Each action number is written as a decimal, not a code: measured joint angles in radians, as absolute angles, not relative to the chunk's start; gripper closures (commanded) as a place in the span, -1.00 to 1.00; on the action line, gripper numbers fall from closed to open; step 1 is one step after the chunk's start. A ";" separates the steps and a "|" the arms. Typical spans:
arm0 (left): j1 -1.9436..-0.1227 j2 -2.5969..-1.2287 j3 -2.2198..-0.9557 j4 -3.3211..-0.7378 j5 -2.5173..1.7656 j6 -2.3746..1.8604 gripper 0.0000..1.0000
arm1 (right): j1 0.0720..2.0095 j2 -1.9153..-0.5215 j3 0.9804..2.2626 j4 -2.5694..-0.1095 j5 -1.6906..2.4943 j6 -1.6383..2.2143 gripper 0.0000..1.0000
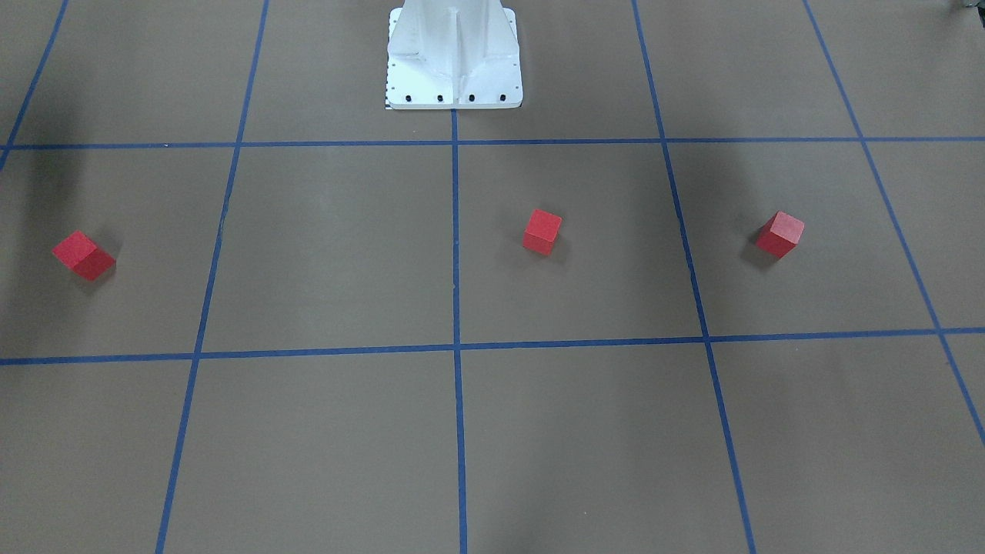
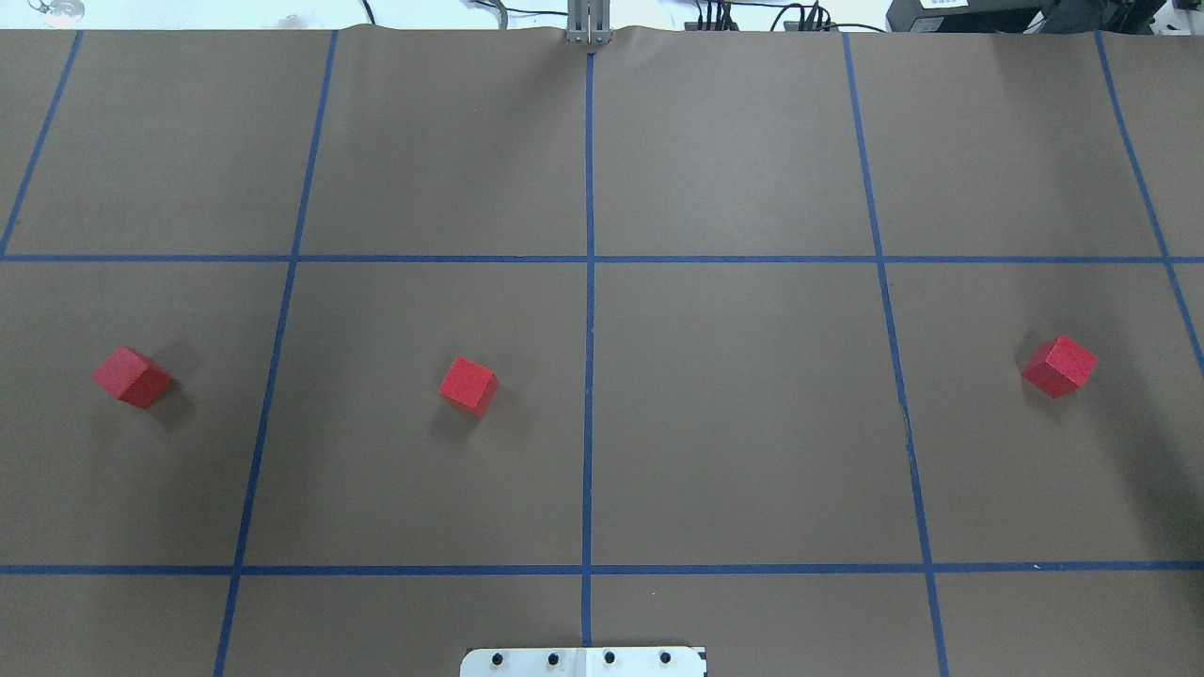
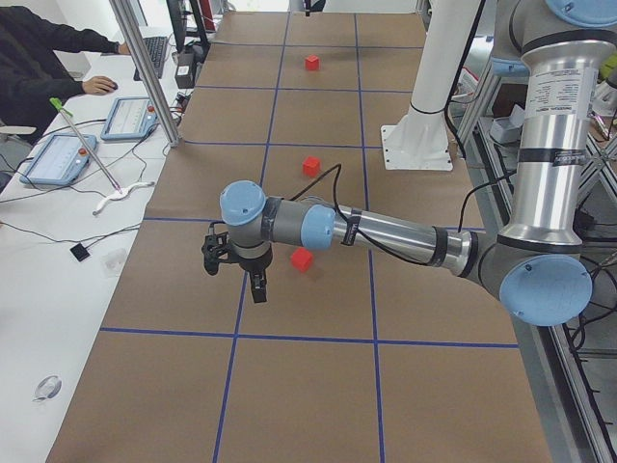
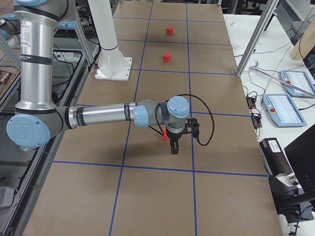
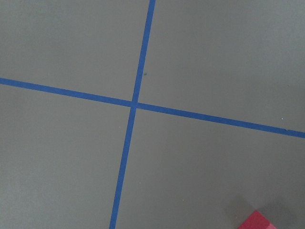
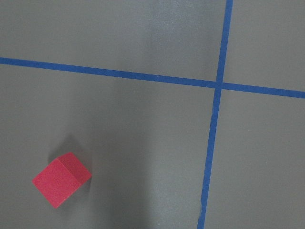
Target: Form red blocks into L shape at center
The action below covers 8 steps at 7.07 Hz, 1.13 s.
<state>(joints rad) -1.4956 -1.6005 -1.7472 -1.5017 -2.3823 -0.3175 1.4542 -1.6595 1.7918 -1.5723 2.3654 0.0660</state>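
Hovering over the tabletop (image 2: 752, 442), the left gripper (image 3: 257, 286) hangs fingers-down from its outstretched arm, near the first red block (image 2: 133, 377), which sits toward the tabletop's left edge. Whether its fingers are spread or pressed together can't be told from the side view, the only one showing it. Same goes for the right gripper (image 4: 173, 145), seen best from the tabletop's right end. It points down beside the third red block (image 2: 1059, 367), toward the right edge and partly hidden behind the gripper in that view.

The second red block (image 2: 468, 385) rests just left of the middle blue tape line (image 2: 589, 395), closest of the 3 to the center (image 2: 621, 414) but clear of the line. All 3 cubes lie in one row of grid squares, well apart, each turned at an angle to the grid.

Left wrist cam catches a tape crossing and one red corner at its bottom edge; right wrist cam shows a whole cube near another crossing. The white robot base (image 1: 454, 69) stands at the robot's edge of the tabletop, on the middle line. A person (image 3: 39, 48) sits at a desk (image 3: 58, 260) w/ tablets (image 3: 130, 118) beyond the far edge.
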 measured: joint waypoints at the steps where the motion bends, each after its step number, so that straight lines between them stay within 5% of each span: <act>1: -1.496 -1.599 -1.752 -1.502 -2.382 -0.318 -1.00 | 1.454 -1.660 1.792 -1.572 2.365 0.066 -1.00; 8: -1.496 -1.569 -1.796 -1.505 -2.378 -0.317 -1.00 | 1.454 -1.660 1.777 -1.572 2.365 0.063 -1.00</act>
